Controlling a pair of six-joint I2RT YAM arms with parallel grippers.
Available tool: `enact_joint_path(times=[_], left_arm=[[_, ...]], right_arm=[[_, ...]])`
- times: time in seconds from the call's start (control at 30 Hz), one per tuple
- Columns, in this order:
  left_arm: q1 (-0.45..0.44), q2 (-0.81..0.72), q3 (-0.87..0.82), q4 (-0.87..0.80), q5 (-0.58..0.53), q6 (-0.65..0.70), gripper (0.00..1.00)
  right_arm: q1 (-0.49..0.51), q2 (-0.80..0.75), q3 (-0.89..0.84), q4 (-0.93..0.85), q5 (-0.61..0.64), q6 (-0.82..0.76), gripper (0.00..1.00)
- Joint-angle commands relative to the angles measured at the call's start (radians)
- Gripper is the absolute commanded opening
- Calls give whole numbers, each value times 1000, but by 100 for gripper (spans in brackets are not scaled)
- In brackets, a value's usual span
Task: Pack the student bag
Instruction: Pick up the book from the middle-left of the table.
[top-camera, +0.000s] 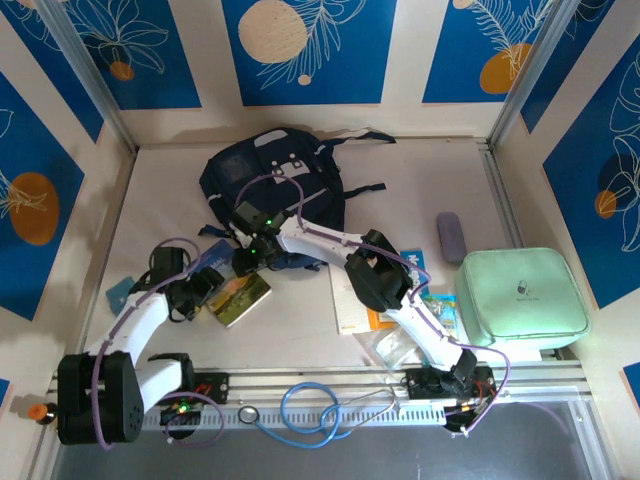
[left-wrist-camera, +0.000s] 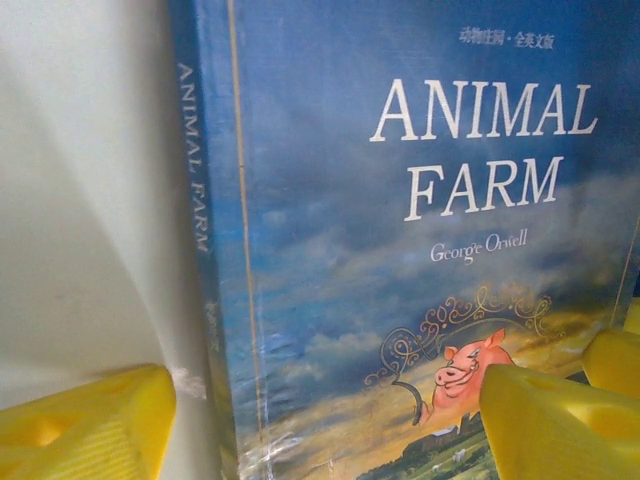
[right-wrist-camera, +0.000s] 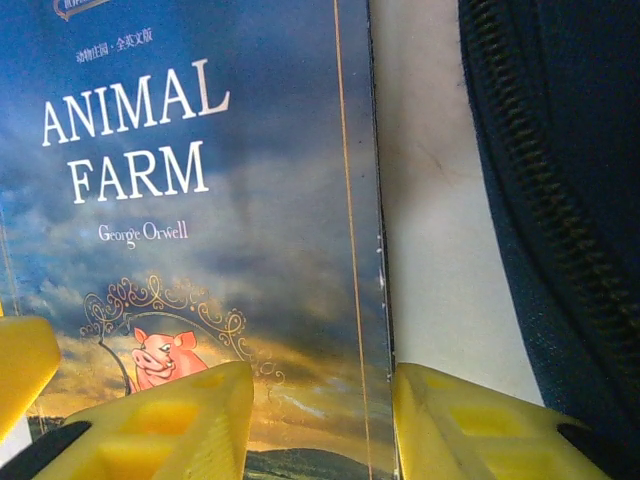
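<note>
The student bag (top-camera: 272, 175), dark navy, lies at the back middle of the table; its zip edge (right-wrist-camera: 560, 150) fills the right side of the right wrist view. A book titled "Animal Farm" (top-camera: 240, 298) lies flat just in front of it. My left gripper (top-camera: 205, 290) hangs over the book's left side, open. In its wrist view the left gripper (left-wrist-camera: 325, 385) straddles the spine, one finger (left-wrist-camera: 85, 420) over the table, the other over the cover (left-wrist-camera: 450, 200). My right gripper (right-wrist-camera: 322, 380) straddles the book's opposite edge, jaws narrowed but apart, one finger (right-wrist-camera: 170, 420) over the cover (right-wrist-camera: 200, 200).
A mint green zip case (top-camera: 520, 297) sits at the right, with a grey-purple pouch (top-camera: 451, 236) behind it. Booklets and papers (top-camera: 352, 300) lie under the right arm. A small teal item (top-camera: 120, 293) lies at the left. A blue cable (top-camera: 310, 410) coils on the front rail.
</note>
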Motion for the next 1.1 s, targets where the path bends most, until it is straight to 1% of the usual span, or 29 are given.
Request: enact_joint_path(times=[0.0, 0.13, 0.3, 0.47, 0.63, 0.73, 0.87, 1.07], left_arm=[[11, 13, 13, 23, 36, 15, 75], [11, 51, 29, 48, 58, 13, 71], [11, 87, 23, 103, 97, 1, 71], [11, 42, 45, 89, 96, 5, 69], [10, -33, 107, 30, 73, 92, 69], [11, -47, 144, 17, 110, 141, 68], [10, -39, 139, 46, 169, 156, 62], [8, 61, 143, 63, 225, 190, 49]], right_arm=[[-2, 23, 2, -24, -13, -10, 40], [-3, 30, -10, -24, -16, -8, 38], [-10, 31, -24, -17, -34, 0, 37], [-17, 31, -27, -15, -42, 4, 37], [-26, 41, -34, -11, -62, 19, 36], [-31, 53, -34, -10, -66, 24, 36], [-36, 62, -42, -5, -65, 25, 35], [-38, 68, -60, 2, -55, 27, 30]])
